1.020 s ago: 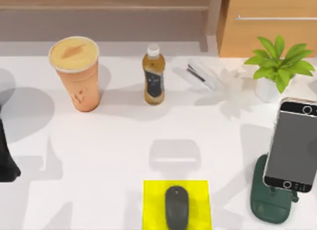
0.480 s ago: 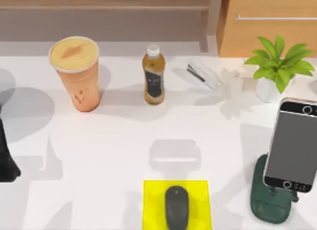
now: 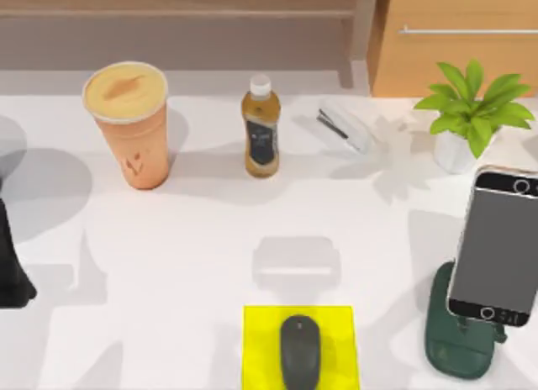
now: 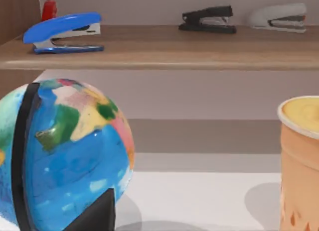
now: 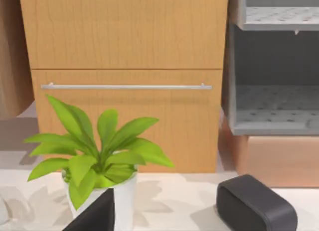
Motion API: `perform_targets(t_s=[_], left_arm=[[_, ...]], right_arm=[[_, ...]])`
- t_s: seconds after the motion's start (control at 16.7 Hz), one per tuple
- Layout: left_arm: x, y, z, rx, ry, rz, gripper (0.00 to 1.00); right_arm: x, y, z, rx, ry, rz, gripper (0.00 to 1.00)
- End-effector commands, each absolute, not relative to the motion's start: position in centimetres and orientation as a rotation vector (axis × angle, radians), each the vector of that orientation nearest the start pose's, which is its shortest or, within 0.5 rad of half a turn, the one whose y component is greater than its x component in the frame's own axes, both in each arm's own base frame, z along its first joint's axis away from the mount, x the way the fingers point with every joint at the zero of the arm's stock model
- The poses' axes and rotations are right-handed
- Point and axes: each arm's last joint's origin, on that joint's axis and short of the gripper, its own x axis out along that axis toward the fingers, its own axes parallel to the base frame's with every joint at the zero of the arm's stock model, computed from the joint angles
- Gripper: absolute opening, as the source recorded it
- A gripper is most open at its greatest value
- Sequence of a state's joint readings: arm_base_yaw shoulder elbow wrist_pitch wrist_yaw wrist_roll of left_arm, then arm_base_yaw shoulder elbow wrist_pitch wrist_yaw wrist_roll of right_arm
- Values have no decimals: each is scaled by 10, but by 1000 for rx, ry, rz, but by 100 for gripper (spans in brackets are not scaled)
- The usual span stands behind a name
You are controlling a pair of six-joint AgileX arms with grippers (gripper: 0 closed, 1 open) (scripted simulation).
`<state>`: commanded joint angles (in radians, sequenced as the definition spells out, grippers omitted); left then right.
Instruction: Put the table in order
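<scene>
Nothing looks tidied yet: beyond the left arm's pincer (image 3: pixel 13 264), parked at the worktop's (image 3: pixel 210 239) left edge with its opening impossible to judge, the cup (image 3: pixel 128 125), bottle (image 3: pixel 261 128), white stapler (image 3: pixel 343 127), plant (image 3: pixel 472 113) and phone (image 3: pixel 494 247) stand scattered rightward.

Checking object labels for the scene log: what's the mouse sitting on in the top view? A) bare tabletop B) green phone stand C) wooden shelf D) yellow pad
D: the dark mouse lies on the yellow pad at the near edge of the white table, apart from the green phone stand to its right.
</scene>
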<state>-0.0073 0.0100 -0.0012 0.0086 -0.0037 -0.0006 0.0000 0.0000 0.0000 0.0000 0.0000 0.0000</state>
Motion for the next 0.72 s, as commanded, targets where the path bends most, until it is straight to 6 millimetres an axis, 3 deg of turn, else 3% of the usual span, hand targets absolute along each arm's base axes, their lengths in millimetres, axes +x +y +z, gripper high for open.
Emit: perform_targets(t_s=[0.3,0.72], left_arm=[[118,-15,150,-8,70,-60,100],[150,-51,127,39,277,-137,100]], right_arm=[[106,-1,160,0,0,0,100],[106,-1,160,0,0,0,100]])
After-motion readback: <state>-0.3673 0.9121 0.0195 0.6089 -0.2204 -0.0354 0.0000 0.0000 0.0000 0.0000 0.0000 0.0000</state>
